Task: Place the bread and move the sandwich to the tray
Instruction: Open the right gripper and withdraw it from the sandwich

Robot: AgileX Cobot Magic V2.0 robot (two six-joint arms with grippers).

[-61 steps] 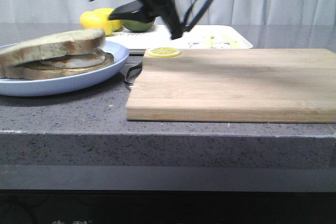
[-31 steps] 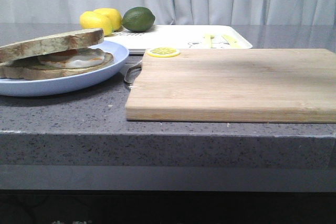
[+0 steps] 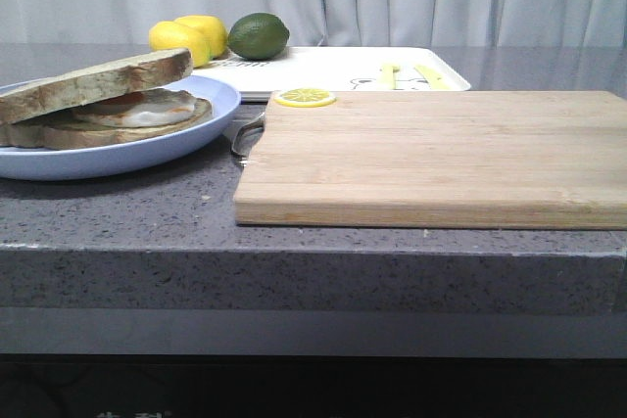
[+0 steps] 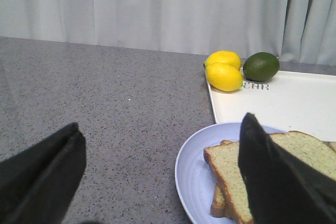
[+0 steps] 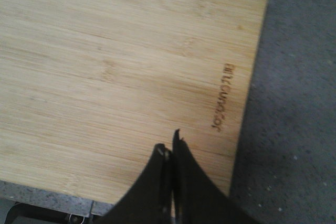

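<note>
- Writing: burnt-in wordmark on the cutting board (image 5: 131,72) near one short edge, runs along that edge; letters too blurred in right wrist view to read w/ confidence.
- Writing: dark print on the tray (image 4: 294,103) next to the lime (image 4: 261,66), reads approx "EAR"; start of word hidden behind a lemon. Faint cartoon print w/ yellow-green marks on tray in front view, not legible.
- Left gripper (image 4: 163,177): fingers spread wide, nothing between them. Sits well above the grey countertop (image 4: 105,93), just beside the plate (image 4: 197,166); one finger overlaps the sandwich (image 4: 231,169) in the wrist view, contact cannot be told.
- Right gripper (image 5: 169,153): fingertips pressed together, pinching nothing. Hangs above the cutting board, tips over its bare surface near the wordmark end; not touching.
- Neither arm shows in front view.
- Sandwich: on the light-blue plate, left side of counter in front view. Top slice, the bread (image 3: 98,83), lies tilted on the fried egg (image 3: 147,110) and lower slice.
- Tray: behind the cutting board, well apart from plate rim; bare but for the fruit and print.
- Two lemons (image 3: 186,36) + lime at tray's far left corner, touching each other.
- Lemon slice (image 3: 304,98) on board's far left corner.
- Metal utensil (image 3: 247,136) in the gap betw. plate and board.
</note>
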